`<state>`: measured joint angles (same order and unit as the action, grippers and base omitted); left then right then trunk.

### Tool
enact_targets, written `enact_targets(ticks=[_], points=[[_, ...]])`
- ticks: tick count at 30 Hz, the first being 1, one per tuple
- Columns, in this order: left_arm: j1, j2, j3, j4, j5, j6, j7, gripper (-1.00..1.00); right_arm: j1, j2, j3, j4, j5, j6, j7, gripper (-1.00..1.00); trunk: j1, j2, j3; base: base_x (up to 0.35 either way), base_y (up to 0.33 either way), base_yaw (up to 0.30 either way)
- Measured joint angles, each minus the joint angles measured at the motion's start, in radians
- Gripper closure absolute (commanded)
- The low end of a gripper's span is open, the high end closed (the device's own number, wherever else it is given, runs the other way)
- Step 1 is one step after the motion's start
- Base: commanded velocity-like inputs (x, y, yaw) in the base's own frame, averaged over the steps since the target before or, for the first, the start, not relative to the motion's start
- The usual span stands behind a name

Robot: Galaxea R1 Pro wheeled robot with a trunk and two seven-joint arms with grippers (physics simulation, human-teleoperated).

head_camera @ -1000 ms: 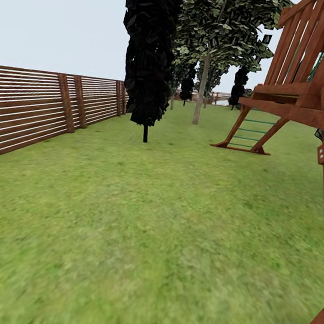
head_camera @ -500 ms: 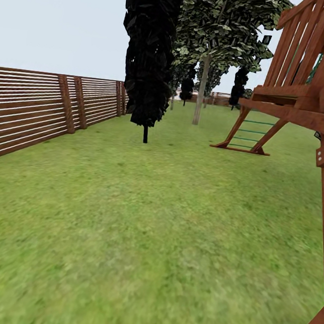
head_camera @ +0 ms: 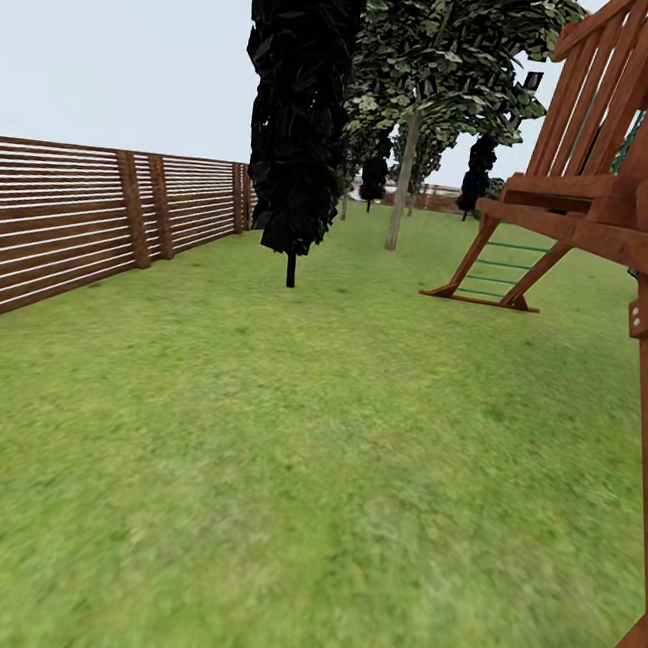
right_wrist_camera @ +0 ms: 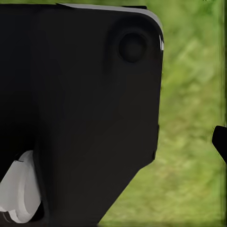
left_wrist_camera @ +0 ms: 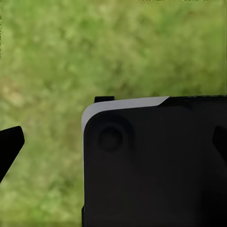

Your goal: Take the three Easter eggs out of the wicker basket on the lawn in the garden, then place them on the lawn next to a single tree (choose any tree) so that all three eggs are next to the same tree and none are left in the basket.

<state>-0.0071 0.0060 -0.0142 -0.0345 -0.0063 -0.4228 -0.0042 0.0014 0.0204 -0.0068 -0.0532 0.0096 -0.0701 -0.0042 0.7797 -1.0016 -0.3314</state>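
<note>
Lawn (head_camera: 278, 460) spans the lower frame of the head view; fence (head_camera: 65, 214) at left, dark cypress (head_camera: 298, 110) upper centre, grey-trunked tree (head_camera: 404, 177) behind it, wooden play frame (head_camera: 621, 187) at right. Easter eggs and wicker basket: not located in these views. Wrist views give dark robot housing over grass; gripper opening and contents cannot be told. Judgement: transit step. Steer wide of the play-frame post, scan for the basket.

No legible txt, labels, nos. or signs anywhere in views.
</note>
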Motion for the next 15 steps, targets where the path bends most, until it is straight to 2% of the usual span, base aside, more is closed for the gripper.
enact_targets(ticks=[4,15], points=[[0.000,0.000,0.000,0.000,0.000,0.000,0.000,-1.00,0.000,-0.010,0.001,0.000,0.001,0.000,0.000,-1.00,-0.015,0.028,0.013,0.000,0.000,0.000],[0.000,0.000,0.001,0.000,0.000,0.001,0.000,-1.00,0.000,-0.014,0.001,0.000,0.001,0.000,0.000,-1.00,-0.058,0.105,0.047,0.000,0.000,0.000]])
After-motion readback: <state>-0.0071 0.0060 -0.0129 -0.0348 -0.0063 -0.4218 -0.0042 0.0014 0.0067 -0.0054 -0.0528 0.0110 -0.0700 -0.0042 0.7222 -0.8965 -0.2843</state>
